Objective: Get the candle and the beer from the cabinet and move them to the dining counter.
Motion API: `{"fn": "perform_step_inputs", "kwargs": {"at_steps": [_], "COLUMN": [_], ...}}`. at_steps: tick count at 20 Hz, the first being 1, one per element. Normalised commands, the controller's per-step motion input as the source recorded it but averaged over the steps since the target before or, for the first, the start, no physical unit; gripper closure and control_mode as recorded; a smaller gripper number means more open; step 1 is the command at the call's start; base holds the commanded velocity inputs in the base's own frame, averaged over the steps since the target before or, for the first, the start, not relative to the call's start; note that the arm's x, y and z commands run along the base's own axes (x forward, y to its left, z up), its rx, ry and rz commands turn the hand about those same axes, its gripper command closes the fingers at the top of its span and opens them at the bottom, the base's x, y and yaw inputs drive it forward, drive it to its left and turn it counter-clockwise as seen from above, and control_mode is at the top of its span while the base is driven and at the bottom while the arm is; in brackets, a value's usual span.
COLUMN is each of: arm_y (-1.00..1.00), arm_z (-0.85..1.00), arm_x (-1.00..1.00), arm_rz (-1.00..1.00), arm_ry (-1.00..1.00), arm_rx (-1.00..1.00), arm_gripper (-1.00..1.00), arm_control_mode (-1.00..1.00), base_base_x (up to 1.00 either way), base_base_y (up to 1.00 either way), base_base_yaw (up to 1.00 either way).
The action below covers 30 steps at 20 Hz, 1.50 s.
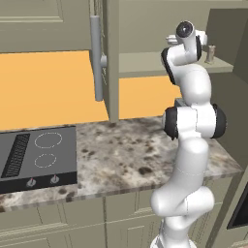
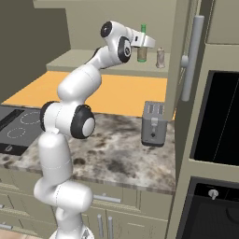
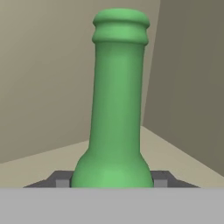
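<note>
Two things stand on the cabinet (image 1: 145, 63) shelf: left base view shows the candle (image 1: 210, 54) just right of the arm's raised hand. Right base view: gripper (image 2: 143, 44) at the beer (image 2: 142, 48), candle (image 2: 160, 57) near it, toaster (image 2: 153, 123) on the worktop below. Hand view: fingers (image 3: 159, 178) clamped against both sides of the beer (image 3: 117, 109), upright

An orange wall (image 1: 43, 87) backs a speckled granite worktop (image 1: 126, 155) with a black cooktop (image 1: 38, 155).

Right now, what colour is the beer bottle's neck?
Green; the beer shows it best in the hand view.
</note>
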Motion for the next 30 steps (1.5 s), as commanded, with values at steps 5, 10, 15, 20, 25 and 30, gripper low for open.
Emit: {"fn": "perform_step_inputs", "kwargs": {"at_steps": [5, 10, 15, 20, 25, 30], "arm_y": [0.0, 0.1, 0.3, 0.26, 0.04, 0.0], "arm_z": [-0.01, -0.16, -0.2, -0.03, -0.08, 0.0], "arm_x": [0.0, -0.01, -0.19, -0.58, -1.0, -1.0], "arm_rz": [0.0, 0.0, 0.0, 0.0, 0.0, 0.01], "arm_ry": [0.02, 0.0, -0.1, -0.12, -0.12, -0.09], "arm_rx": [0.0, -0.01, -0.03, 0.0, 0.0, 0.0], "arm_gripper": [1.0, 1.0, 1.0, 1.0, 1.0, 1.0], "arm_control_mode": [-1.0, -1.0, -1.0, -1.0, -1.0, -1.0], "base_base_x": [0.0, 0.0, 0.0, 0.0, 0.0, 0.0], "base_base_y": [0.0, 0.0, 0.0, 0.0, 0.0, 0.0], "base_base_yaw": [0.0, 0.0, 0.0, 0.0, 0.0, 0.0]}}
